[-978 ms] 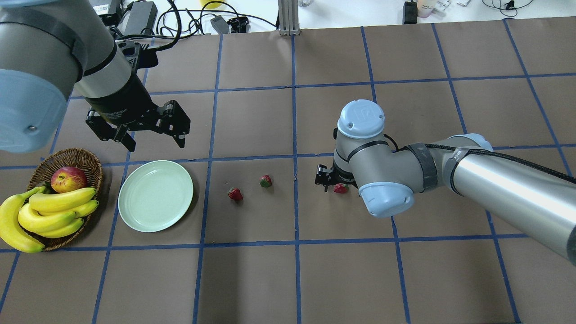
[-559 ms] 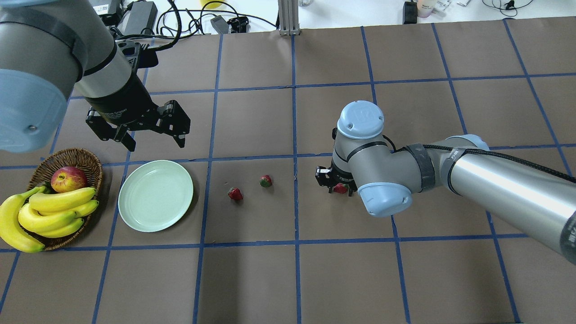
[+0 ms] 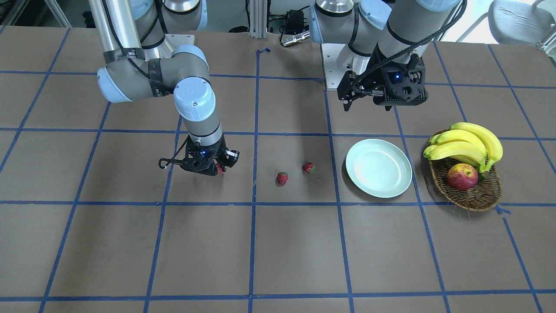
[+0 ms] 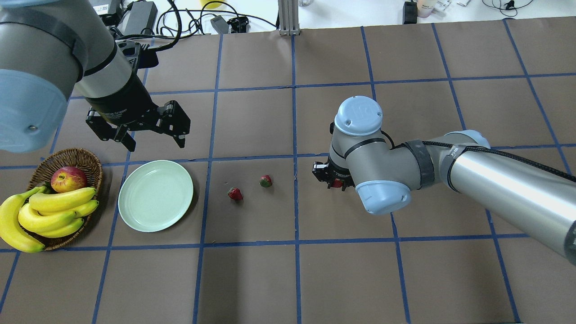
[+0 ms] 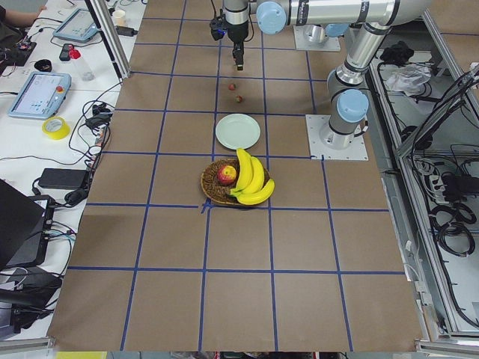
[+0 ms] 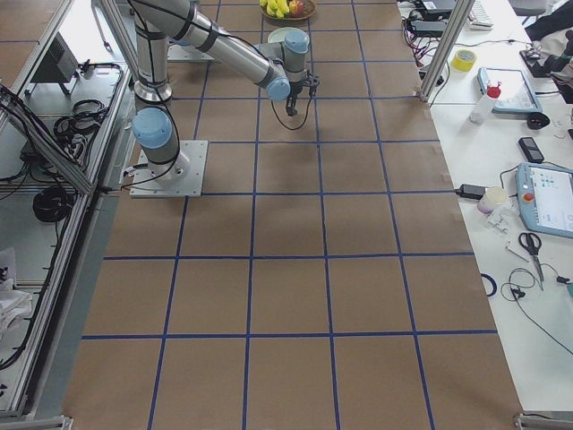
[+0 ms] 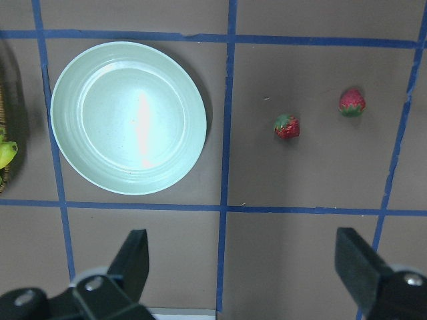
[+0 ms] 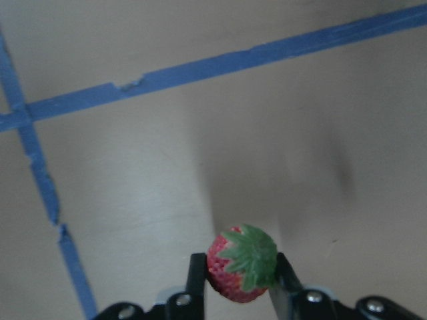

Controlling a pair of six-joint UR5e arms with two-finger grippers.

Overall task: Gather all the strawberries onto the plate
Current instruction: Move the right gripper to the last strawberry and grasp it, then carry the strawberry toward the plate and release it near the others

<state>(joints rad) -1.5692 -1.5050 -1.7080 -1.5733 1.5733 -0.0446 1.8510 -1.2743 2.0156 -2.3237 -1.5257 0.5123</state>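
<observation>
Brown table (image 4: pixel 252 279), strawberry (image 8: pixel 241 264) snug between right jaws

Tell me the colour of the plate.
The plate is pale mint green, plain and glossy; the left wrist view shows it best.

Overhead and front cameras face each other over my table (image 4: pixel 252 283), sharing the plate (image 4: pixel 155 196); wrist cameras look down.

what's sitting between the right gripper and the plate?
Two loose strawberries; the overhead view shows them between the right gripper and the plate. The gripper holds a third strawberry.
</observation>
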